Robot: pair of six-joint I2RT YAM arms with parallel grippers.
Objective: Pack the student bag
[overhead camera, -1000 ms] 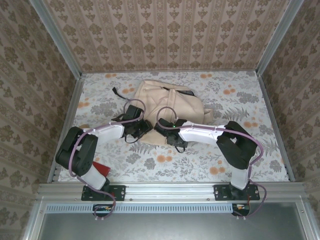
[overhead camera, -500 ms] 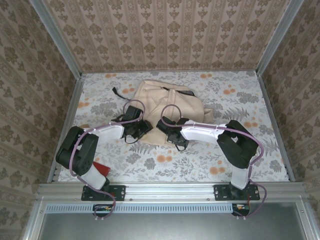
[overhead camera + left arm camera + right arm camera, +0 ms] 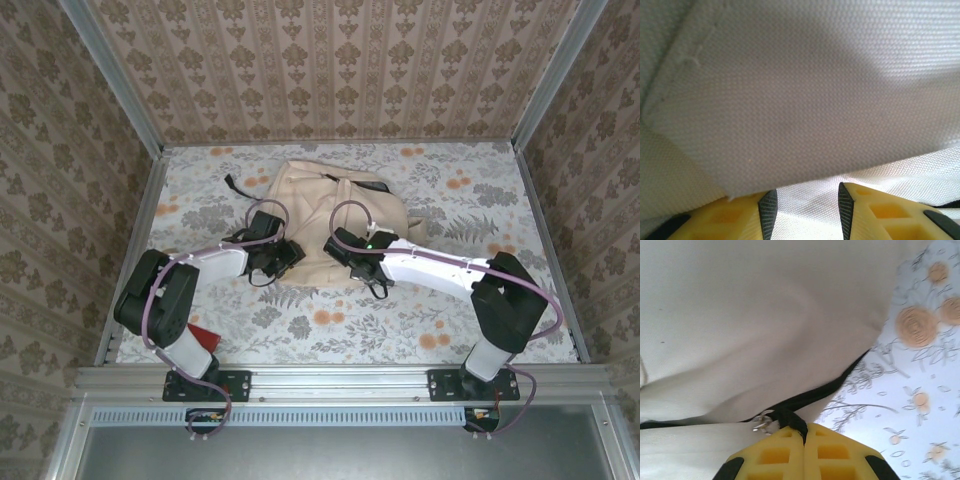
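**Bag.** The bag [image 3: 335, 205] lies flat on the floral table [image 3: 440, 320], at the middle of its far half. A black strap [image 3: 235, 185] projects from the bag's far-left corner. Both arms reach in from the near edge and meet the bag's near side.

**Left gripper.** In the top view the left gripper [image 3: 288, 255] sits at the near-left edge of the bag. In the left wrist view the gripper [image 3: 805, 197] has its yellow fingers [image 3: 765, 210] apart, with a clear gap between the dark pads. Cream fabric of the bag [image 3: 800, 100] lies close over the fingertips and a stitched flap edge crosses above the gap. Nothing is seen pinched between the pads.

**Right gripper.** In the top view the right gripper [image 3: 338, 246] sits at the middle of the bag's near edge. In the right wrist view the gripper [image 3: 804, 432] has its jaws pressed together on a black pull tab [image 3: 790, 417]. The tab runs from the black zipper line [image 3: 830, 387] along the edge of the bag [image 3: 740, 315]. A small metal ring [image 3: 761, 423] hangs just left of the tab. The table [image 3: 920, 390] shows to the right of the bag.

**Other.** A red object [image 3: 200, 338] lies beside the left arm's base.
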